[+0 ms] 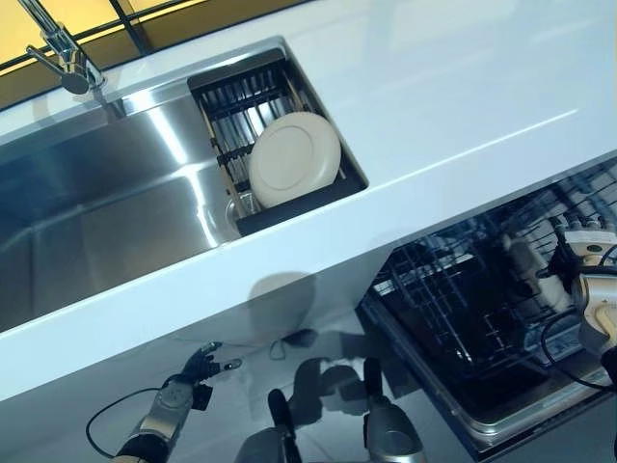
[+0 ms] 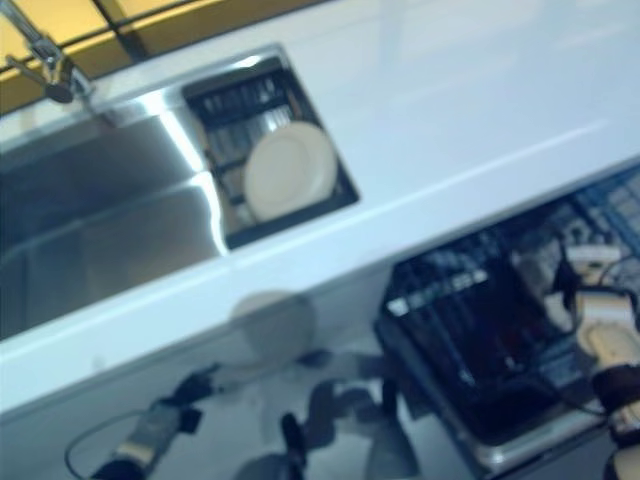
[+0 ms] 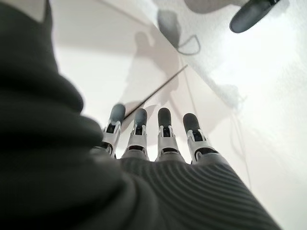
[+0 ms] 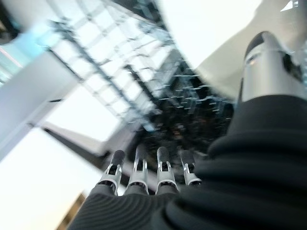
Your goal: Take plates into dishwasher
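- Steel sink point(image 1: 106, 207) fills the left of my head view, set into a white counter point(image 1: 463, 87), with a tap point(image 1: 63, 53) at its far corner.
- My left hand point(image 1: 198, 367) hangs low in front of the counter's face, over the floor. Its wrist view shows the fingers point(image 3: 165, 129) straight and relaxed, holding nothing.
- One cream plate point(image 1: 294, 159) is the thing I must move. It leans on edge in a dark rack point(image 1: 289, 207) at the right end of the sink, its round face turned toward me.
- The plate sits up and away from both hands, roughly between them. I judge the left hand somewhat nearer, with the counter edge in the way.
- The open dishwasher point(image 1: 482, 328) lies lower right, its wire basket pulled out.
- My right hand point(image 1: 578, 275) is at the basket's right side. Its wrist view shows fingers point(image 4: 163, 167) extended and empty above the wire grid.
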`<state>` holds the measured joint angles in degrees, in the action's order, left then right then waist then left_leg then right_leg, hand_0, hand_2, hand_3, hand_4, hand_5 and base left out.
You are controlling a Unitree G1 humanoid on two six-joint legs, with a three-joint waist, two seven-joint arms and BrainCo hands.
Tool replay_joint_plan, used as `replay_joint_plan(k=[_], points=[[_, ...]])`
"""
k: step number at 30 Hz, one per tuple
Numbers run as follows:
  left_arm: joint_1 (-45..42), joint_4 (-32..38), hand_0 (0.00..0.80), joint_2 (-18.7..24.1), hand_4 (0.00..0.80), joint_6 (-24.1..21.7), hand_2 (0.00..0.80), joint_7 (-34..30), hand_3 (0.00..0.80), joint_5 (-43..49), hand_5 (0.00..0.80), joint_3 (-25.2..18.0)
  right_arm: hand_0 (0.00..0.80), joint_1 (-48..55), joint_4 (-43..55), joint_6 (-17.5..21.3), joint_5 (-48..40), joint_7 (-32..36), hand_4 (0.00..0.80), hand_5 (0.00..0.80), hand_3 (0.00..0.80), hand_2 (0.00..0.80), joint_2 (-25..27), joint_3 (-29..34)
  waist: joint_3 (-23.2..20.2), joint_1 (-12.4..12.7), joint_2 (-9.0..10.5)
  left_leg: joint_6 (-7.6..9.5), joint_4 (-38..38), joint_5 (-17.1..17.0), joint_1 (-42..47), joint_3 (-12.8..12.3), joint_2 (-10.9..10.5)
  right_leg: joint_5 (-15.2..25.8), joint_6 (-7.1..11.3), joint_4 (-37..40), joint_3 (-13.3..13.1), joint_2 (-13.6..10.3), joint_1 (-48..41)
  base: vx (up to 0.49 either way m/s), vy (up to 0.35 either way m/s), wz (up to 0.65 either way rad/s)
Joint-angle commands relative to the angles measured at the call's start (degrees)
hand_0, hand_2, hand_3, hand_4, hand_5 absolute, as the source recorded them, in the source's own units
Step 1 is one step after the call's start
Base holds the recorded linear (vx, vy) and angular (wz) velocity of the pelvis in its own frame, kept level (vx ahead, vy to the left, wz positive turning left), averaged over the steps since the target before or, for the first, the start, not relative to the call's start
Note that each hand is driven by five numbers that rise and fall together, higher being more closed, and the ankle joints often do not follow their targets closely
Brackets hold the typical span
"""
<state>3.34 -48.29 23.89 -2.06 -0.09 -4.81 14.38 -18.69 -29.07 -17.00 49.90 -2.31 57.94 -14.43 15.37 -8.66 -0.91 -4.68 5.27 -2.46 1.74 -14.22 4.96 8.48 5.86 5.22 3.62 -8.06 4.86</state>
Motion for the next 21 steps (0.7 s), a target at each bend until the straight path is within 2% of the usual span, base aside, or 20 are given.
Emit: replay_joint_plan(k=[1,8,13,18,21], points=[[0.6,-0.7,0.000,0.9,0.000,-0.6,0.000,-0.6,0.000,4.3,0.000,-1.1,0.000,0.6,2.2,-1.4,0.4,1.1,0.000,0.000,0.000,0.000,2.4,2.6,-5.0,0.3,0.61,-0.08,-0.3,2.5,3.6,0.0,2.3,-1.6,3.33,-0.2,-2.4,1.6,-1.4,0.090,0.082,-0.07],[-1.5,-0.5,0.000,1.0,0.000,-0.3,0.000,-2.7,0.000,6.7,0.000,-3.0,0.000,5.0,8.7,-1.9,-4.6,5.6,0.000,0.000,0.000,0.000,5.8,11.3,-8.2,0.0,3.42,0.33,-0.3,3.2,5.9,-0.7,2.5,-1.8,3.50,-0.2,-3.9,2.3,-3.4,0.076,0.102,-0.12],[-2.1,-0.9,0.000,1.4,0.000,-0.3,0.000,-2.8,0.000,6.5,0.000,-3.1,0.000,3.4,8.7,-2.0,-11.1,6.9,0.000,0.000,0.000,0.000,11.1,15.3,-9.3,0.3,4.98,0.79,-0.3,3.8,7.2,-0.8,2.2,-1.7,3.61,-0.2,-4.2,2.4,-4.5,0.032,0.068,-0.02],[-2.3,-1.4,0.000,2.4,0.000,-0.9,0.000,-2.7,0.000,4.6,0.000,-2.5,0.000,-2.0,2.4,-1.5,-15.9,4.6,0.000,0.000,0.000,0.000,17.8,15.0,-9.7,1.5,5.77,0.99,-0.3,4.0,7.8,-0.4,2.1,-1.7,3.66,-0.2,-3.3,2.3,-5.4,0.021,0.031,-0.07],[-1.9,-1.4,0.000,3.5,0.000,-0.9,0.000,-2.4,0.000,2.7,0.000,-0.5,0.000,-13.1,-2.2,2.5,-19.3,0.7,0.000,0.000,0.000,0.000,24.2,10.0,-9.7,3.5,6.54,1.12,-0.3,4.0,7.8,0.8,1.8,-2.0,3.57,-0.2,-2.0,2.0,-6.5,0.007,0.001,-0.01]])
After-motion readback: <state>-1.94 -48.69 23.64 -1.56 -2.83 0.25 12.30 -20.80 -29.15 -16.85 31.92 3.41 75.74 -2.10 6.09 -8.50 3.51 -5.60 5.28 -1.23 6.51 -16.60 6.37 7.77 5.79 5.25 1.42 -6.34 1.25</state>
